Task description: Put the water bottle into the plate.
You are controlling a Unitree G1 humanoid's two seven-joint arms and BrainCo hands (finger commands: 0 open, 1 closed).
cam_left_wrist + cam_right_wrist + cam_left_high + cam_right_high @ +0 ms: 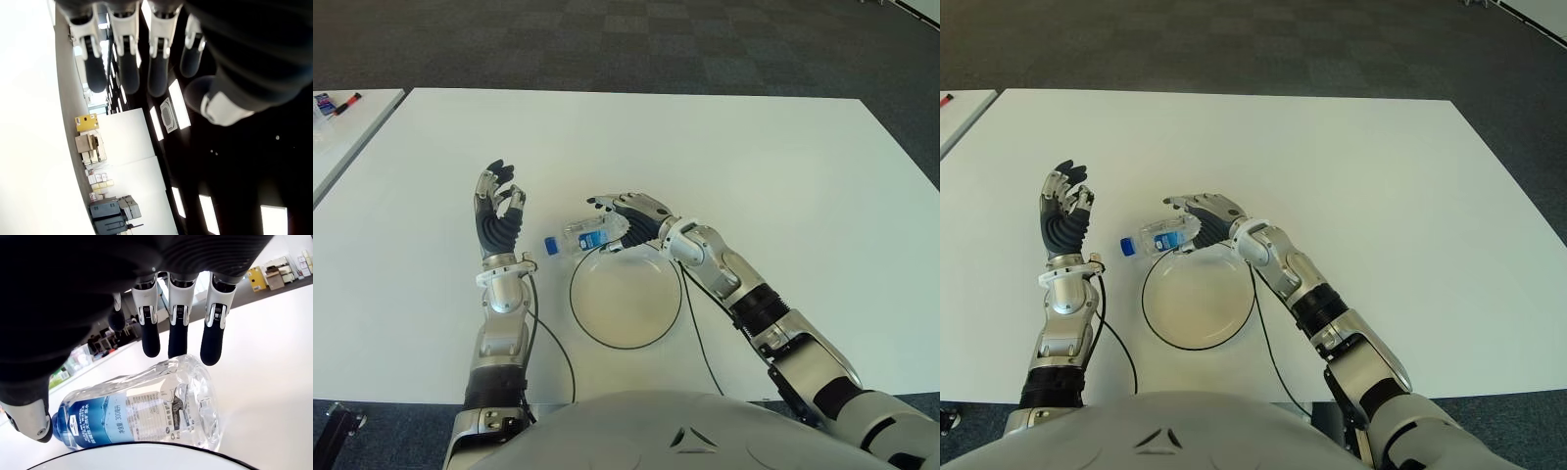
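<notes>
White table (783, 176), bottle at the plate's far-left rim.
Lying on its side, cap toward the robot's left, the water bottle (583, 236) sits just beyond the plate (597, 336); the right hand (628, 217) arches over its base, fingers extended, not closed. The left hand (497, 211) is raised open, farther off.

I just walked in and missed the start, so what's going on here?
The robot's right hand is over a small water bottle lying on its side on the white table, just beyond the far rim of the plate. Its fingers are extended above the bottle, not closed on it. The left hand is raised, open and empty, to the bottle's left. The plate holds nothing yet.
</notes>
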